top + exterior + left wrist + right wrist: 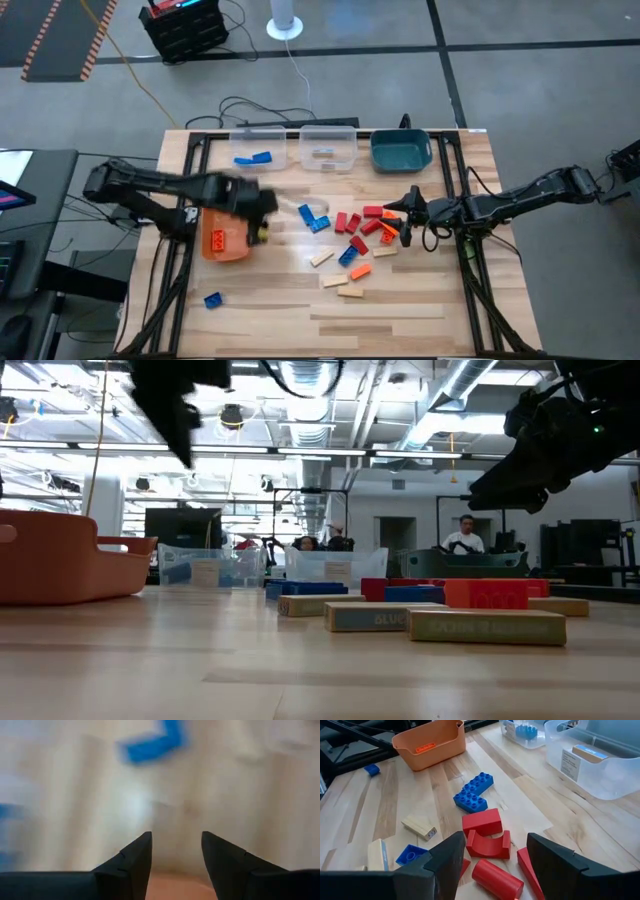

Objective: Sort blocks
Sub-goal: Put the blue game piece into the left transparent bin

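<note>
The right gripper, fingers spread and empty, hangs just beside the red blocks in the table's middle, far nearer them than the left gripper, also spread and empty, over the orange bin.

Looks like a robotics lab in a big open industrial hall: the low view shows exposed ceiling ducts, strip lights and a person at workstations way behind the wooden table. From overhead, the table sits on bare gray concrete, with hazard-striped floor marking at 10 o'clock, a black equipment crate at 11 and cables trailing off the far edge.
</note>
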{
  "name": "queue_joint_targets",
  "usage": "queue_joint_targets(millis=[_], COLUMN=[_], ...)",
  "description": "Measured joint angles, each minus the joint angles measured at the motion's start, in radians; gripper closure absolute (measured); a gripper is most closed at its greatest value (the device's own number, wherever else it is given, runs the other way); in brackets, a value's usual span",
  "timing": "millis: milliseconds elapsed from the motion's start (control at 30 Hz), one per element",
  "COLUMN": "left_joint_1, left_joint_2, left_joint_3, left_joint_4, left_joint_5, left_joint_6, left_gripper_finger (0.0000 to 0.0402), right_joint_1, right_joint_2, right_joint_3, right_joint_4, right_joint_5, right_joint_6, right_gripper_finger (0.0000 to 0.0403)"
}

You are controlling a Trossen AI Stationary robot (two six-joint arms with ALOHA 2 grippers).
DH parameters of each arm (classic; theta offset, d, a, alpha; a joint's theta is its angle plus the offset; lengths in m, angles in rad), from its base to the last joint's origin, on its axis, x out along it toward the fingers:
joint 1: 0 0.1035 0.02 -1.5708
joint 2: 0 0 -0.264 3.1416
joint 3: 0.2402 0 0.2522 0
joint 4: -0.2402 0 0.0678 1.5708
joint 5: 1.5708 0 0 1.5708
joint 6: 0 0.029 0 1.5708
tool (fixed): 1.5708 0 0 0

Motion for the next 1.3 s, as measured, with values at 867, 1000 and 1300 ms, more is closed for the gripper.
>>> queue_joint_targets(millis=[867, 1000, 1300], left_joint_1=[-0.677, -0.712, -0.733], left_joint_2=[0.27, 0.317, 0.379], left_joint_3=[-0.001, -0.001, -0.016], left_joint_4=[-0.115, -0.122, -0.183], left_joint_5=[0.371, 0.378, 0.343], left_joint_6=[-1.177, -1.206, -1.073], left_gripper_finger=[0.0225, 0.0189, 0.0125], right_joint_1=[0.0, -0.011, -0.016], right_joint_2=[0.0, 0.0, 0.0], right_joint_3=[0.038, 0.064, 0.107], right_joint_4=[0.012, 0.011, 0.006], right_joint_5=[-0.029, -0.028, -0.028], right_joint_6=[-0.129, -0.173, -0.241], right_gripper_finger=[0.0153, 0.0153, 0.0153])
